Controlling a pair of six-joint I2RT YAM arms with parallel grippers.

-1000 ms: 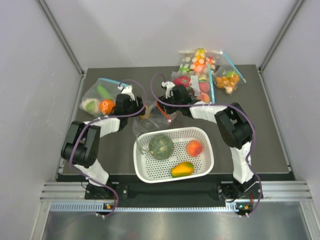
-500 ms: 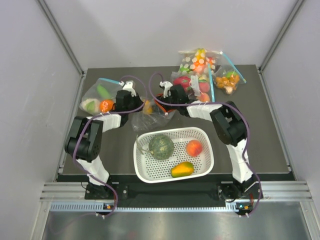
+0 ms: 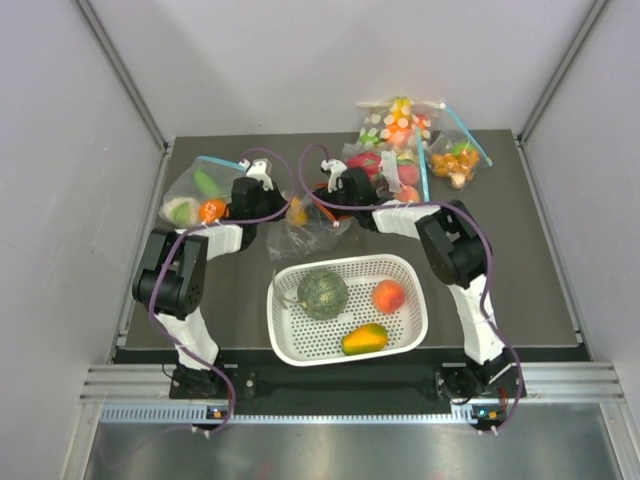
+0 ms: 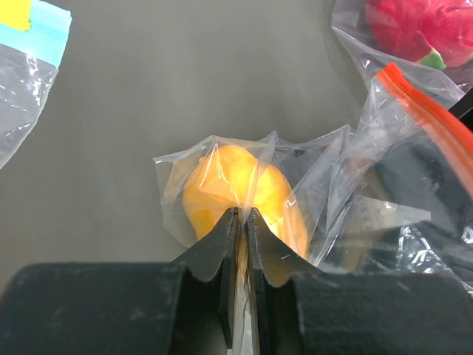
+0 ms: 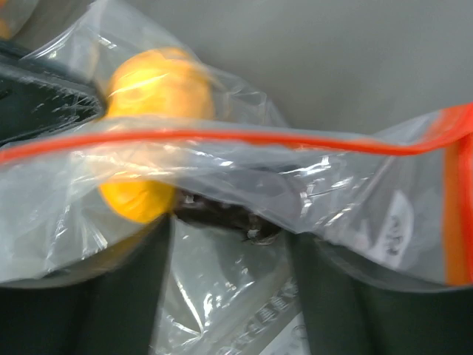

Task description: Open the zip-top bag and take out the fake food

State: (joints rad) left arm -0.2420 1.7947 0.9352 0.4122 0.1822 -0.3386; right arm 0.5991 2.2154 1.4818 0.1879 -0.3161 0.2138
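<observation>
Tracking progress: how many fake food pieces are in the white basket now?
3: green melon at the basket's left, peach at its right, mango near its front edge. One orange piece sits inside the zip-top bag; others may be hidden there.

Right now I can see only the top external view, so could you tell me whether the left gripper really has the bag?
Observer: Yes. In the left wrist view the left gripper is shut on a fold of the bag, just in front of the orange.
Operator: Thank you. Is the orange inside the bag?
Observer: It is. The clear film wraps over it in both wrist views.
Operator: Is anything else in there?
Observer: The right wrist view shows what looks like a small dark piece next to the orange, below the red zip strip.
</observation>
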